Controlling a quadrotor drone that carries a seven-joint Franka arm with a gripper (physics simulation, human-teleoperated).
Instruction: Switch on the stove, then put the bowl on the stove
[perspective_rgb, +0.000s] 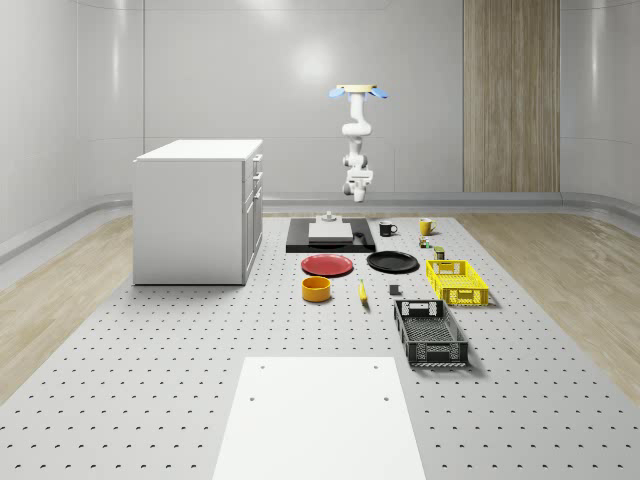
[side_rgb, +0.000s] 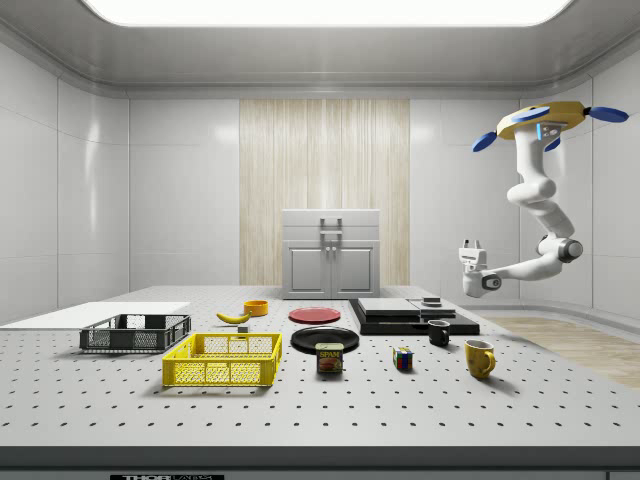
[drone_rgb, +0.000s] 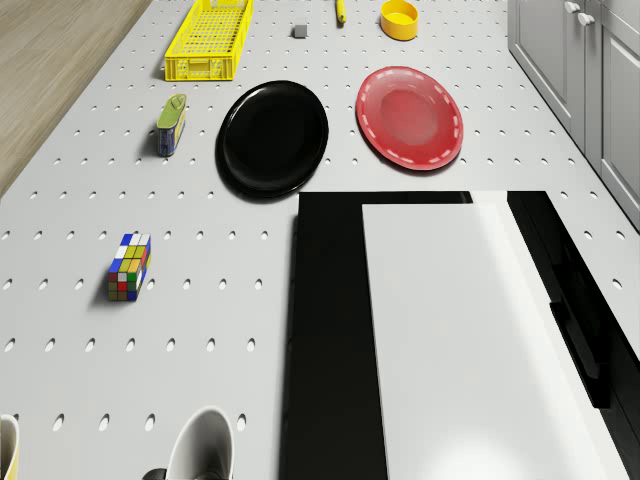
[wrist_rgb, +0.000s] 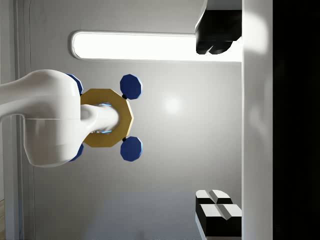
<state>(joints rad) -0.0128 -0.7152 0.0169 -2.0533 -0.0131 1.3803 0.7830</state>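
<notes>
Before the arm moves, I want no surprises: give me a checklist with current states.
1. Drone hovering clear above the table: ok.
2. Gripper open and empty: ok.
3. Gripper aimed at stove: not ok, it points upward, high above it.
4. Stove switched on: cannot tell.
5. Bowl upright, untouched, beside red plate: ok.

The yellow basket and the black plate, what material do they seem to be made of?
The yellow basket looks like moulded plastic: its walls and floor are an open lattice in one even, matte colour. The black plate looks like glazed ceramic or glossy plastic, as its smooth dark surface carries a soft sheen. As simulator renders, both are only guesses.
</notes>
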